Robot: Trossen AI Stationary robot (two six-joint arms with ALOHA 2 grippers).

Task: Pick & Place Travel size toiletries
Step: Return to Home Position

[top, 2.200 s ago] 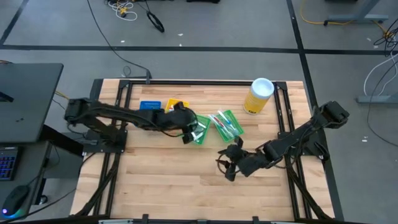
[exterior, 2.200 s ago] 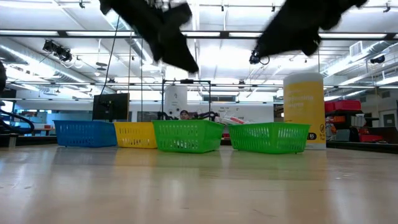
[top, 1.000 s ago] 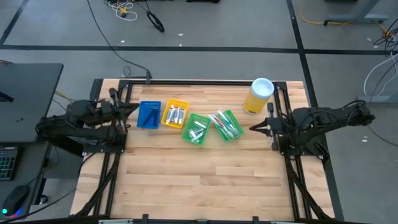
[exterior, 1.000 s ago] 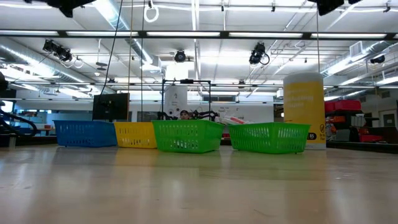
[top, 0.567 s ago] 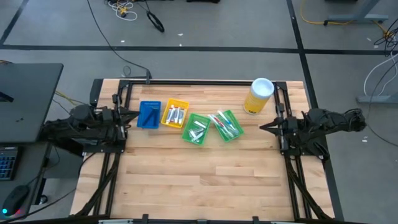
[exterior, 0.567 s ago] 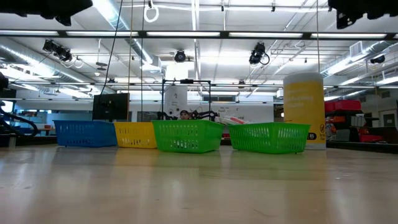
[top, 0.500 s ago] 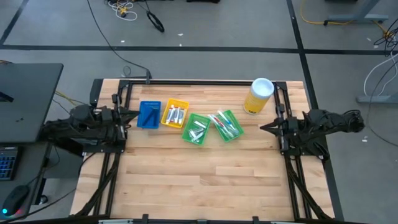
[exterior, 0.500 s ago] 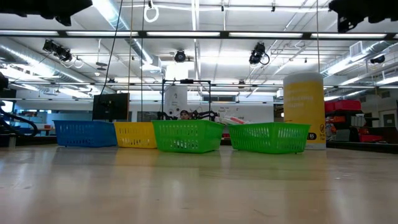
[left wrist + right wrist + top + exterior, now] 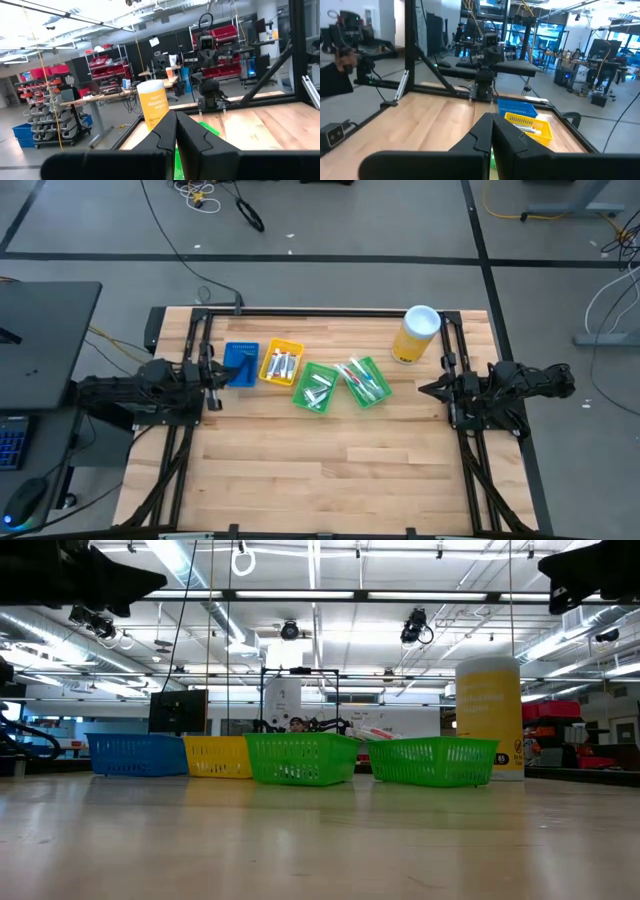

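Note:
The travel size toiletries lie in small bins in a row on the table. Silvery tubes (image 9: 281, 364) are in the yellow bin (image 9: 291, 346). White tubes (image 9: 318, 389) are in the left green bin (image 9: 303, 397), and slim toothbrushes (image 9: 362, 379) are in the right green bin (image 9: 376, 365). The blue bin (image 9: 240, 364) stands at the row's left end. My left gripper (image 9: 214, 373) is shut and holds nothing at the table's left edge, just left of the blue bin. My right gripper (image 9: 422, 388) is shut and holds nothing at the right edge. Both pairs of fingertips meet in the wrist views (image 9: 176, 131) (image 9: 492, 131).
A tall yellow canister (image 9: 415, 334) with a white lid stands at the far right of the table. Bare wood (image 9: 330, 465) fills the near half of the table. Black frame rails (image 9: 330, 311) run along the table's far and side edges.
Both arms have drawn back and risen higher at their sides of the table. My right gripper has gone toward the right edge. My left gripper has gone to the left edge, beside the blue bin. The bins and their contents have stayed put.

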